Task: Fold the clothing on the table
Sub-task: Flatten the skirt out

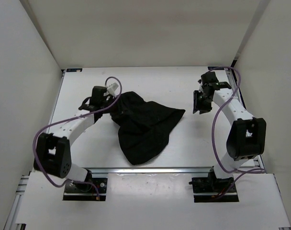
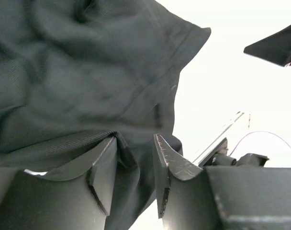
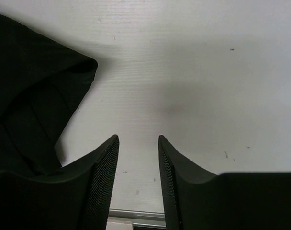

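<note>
Garment [image 1: 145,129] heaped mid-surface [image 1: 193,148], not yet folded; left hand [image 2: 136,140] parted around its left edge, fabric between the fingers, probably to pinch a fold; right hand [image 3: 138,139] released, empty, beside the right hem.

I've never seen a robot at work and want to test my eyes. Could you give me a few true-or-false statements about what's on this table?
1. The clothing is black. True.
2. The right gripper is clamped on the cloth. False: its jaws stand open over bare table, beside the garment.
3. The clothing lies folded into a neat rectangle. False: it lies rumpled in an irregular shape.
4. The left gripper is at the garment, with fabric showing between its fingers. True.
</note>
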Motion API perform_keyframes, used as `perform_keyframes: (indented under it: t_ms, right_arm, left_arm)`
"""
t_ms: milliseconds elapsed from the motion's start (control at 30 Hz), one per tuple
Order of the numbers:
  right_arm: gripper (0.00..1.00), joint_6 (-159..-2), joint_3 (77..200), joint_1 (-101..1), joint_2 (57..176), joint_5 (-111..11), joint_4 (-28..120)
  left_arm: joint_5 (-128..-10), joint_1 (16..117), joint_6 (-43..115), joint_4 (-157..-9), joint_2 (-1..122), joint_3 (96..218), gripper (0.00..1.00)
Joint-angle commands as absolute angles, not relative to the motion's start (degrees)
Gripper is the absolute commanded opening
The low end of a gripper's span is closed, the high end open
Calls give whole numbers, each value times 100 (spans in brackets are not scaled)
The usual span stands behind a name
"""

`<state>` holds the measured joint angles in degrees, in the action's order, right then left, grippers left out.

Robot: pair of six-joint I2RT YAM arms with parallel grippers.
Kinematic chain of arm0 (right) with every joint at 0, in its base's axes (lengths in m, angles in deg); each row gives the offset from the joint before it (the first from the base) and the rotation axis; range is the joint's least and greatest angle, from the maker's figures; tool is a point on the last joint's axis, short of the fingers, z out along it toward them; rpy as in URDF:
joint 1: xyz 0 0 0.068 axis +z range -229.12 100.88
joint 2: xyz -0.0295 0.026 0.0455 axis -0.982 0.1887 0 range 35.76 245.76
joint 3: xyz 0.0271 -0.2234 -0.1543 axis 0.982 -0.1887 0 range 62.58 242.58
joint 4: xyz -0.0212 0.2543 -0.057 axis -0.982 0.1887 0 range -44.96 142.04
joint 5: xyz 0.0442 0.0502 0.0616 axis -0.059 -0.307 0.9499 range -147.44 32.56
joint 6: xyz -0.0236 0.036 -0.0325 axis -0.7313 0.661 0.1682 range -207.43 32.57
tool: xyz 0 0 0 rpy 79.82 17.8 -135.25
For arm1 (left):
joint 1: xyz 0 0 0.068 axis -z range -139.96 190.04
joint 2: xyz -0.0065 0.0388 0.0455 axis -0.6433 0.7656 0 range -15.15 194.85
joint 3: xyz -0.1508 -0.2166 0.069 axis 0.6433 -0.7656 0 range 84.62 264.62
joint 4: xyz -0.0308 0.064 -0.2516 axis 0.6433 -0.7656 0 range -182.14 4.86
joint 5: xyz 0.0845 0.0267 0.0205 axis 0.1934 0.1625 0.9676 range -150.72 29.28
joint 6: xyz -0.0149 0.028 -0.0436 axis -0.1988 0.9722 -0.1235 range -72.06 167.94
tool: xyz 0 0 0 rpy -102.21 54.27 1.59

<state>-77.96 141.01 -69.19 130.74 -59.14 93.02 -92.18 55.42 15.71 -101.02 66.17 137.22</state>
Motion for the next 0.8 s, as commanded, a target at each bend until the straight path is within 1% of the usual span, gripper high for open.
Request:
perform_keyframes:
  t_ms: [0,67,167,233,267,300,333,400,433,533,567,667,733,767]
  right_arm:
    - [44,-7549,13747,-7033,12805,-5359,9022]
    - [44,-7443,13536,-7086,12533,-5113,8891]
    - [45,-7329,13070,-7165,12208,-4944,8731]
    - [45,-7223,12877,-7244,12005,-4892,8696]
    - [45,-7214,12858,-7305,11900,-4883,8679]
    - [46,-7205,12676,-7471,11621,-4813,8600]
    - [46,-7205,12674,-7473,11618,-4813,8599]
    - [47,-7162,12543,-7526,11530,-4586,8363]
    - [48,-7135,12455,-7534,11478,-4428,8214]
    - [49,-7012,12646,-7385,11705,-3612,7722]
    - [50,-6969,12839,-7220,11915,-3539,7712]
    - [51,-6968,13436,-6745,12538,-3547,7668]
    - [52,-6829,13665,-6551,12909,-3320,7493]
    - [52,-6662,13771,-6446,13110,-3249,7466]
  left_arm:
    - [-8947,6015,1147,-9674,7341,14348,45]
    - [-8736,6305,1164,-9876,7711,14763,45]
    - [-8376,6561,1470,-10621,8038,15448,45]
    - [-7868,6737,2100,-11620,8004,15905,44]
    - [-7300,6790,2409,-12086,7865,15950,45]
    - [-6441,6494,2751,-12665,7376,15576,46]
    - [-6433,6491,2798,-12706,7371,15573,46]
    - [-6397,6036,2921,-12907,7038,15004,45]
    - [-6154,5704,2948,-12961,6724,14540,45]
    - [-5704,5516,2957,-13197,6361,14334,44]
    - [-5468,5577,3000,-13320,6317,14307,44]
    - [-4914,5849,2992,-13619,6159,14604,47]
    - [-4947,5928,3018,-13559,6115,14649,47]
    - [-5191,5850,2975,-13454,6053,14667,48]
